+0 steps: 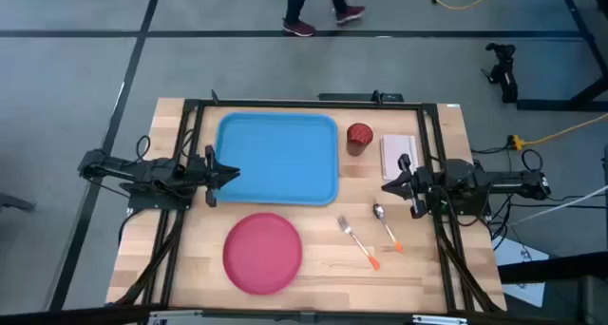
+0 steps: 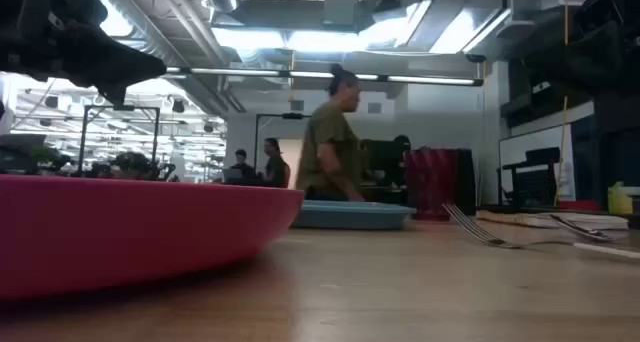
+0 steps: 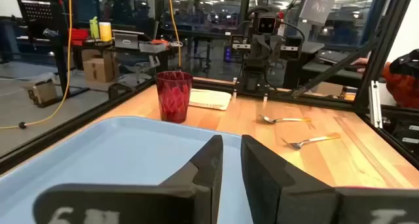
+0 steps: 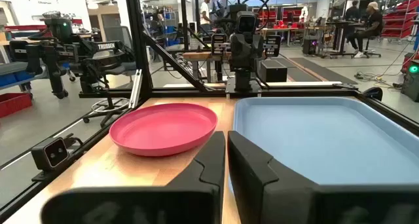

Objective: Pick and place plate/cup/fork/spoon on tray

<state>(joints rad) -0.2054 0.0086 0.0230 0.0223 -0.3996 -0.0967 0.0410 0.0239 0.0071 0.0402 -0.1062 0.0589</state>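
As seen from the high view: the tray point(image 1: 277, 159) is laid at the far middle of the table point(image 1: 427, 268), with nothing on it.
Plate: the plate point(image 1: 262, 253) is set on the wood near the tray's front edge, apart from it.
Cup: the cup point(image 1: 359, 138) is stood upright just beside the tray's right edge; a white pad point(image 1: 399, 153) is laid to its right.
Fork and spoon: the fork point(image 1: 357, 241) and the spoon point(image 1: 386, 226) are laid side by side, right of the plate.
Left gripper: the left gripper point(image 1: 231, 172) is held at the tray's left edge.
Right gripper: the right gripper point(image 1: 388, 186) is held between pad and spoon.
Low view: a person point(image 2: 330, 137) is seen beyond the table.
Left wrist view: the jaws are held slightly apart over the tray, nothing between them.
Right wrist view: the jaws are nearly together, empty.
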